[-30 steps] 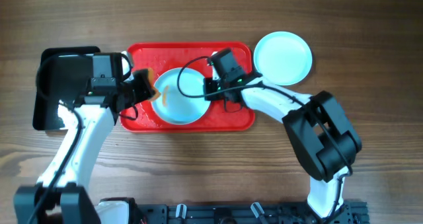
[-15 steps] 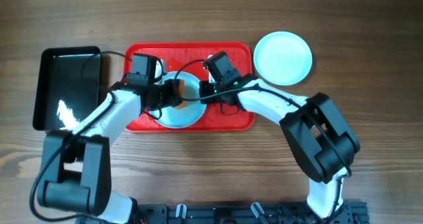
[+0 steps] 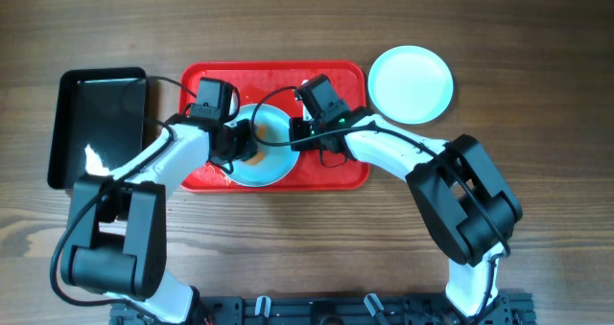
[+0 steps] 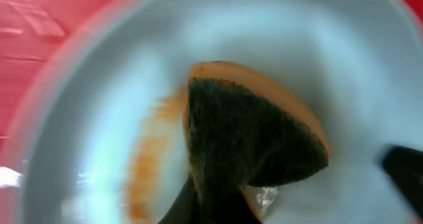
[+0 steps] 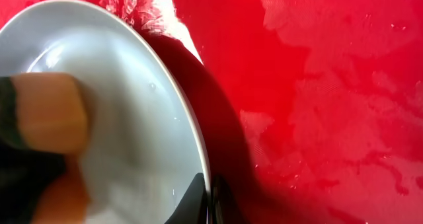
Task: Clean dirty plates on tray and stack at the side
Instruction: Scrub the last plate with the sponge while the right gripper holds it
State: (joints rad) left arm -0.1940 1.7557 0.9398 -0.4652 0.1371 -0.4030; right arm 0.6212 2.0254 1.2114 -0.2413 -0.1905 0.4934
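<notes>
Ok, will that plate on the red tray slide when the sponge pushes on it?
Likely slippery: the plate is glossy and the red tray beneath shows wet patches, so it could skate if released. Probably rigid: the right end effector pinches only its rim, with no visible flex. Flat and shallow, it seems unlikely to tip under the sponge.

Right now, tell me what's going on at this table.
The left gripper presses an orange sponge with a dark green face onto a plate lying in the red tray, beside an orange smear. The right gripper pinches that plate's rim on the opposite edge, apparently steadying it. A second plate sits on the table to the right of the tray and looks clean. A black tray lies on the left.
</notes>
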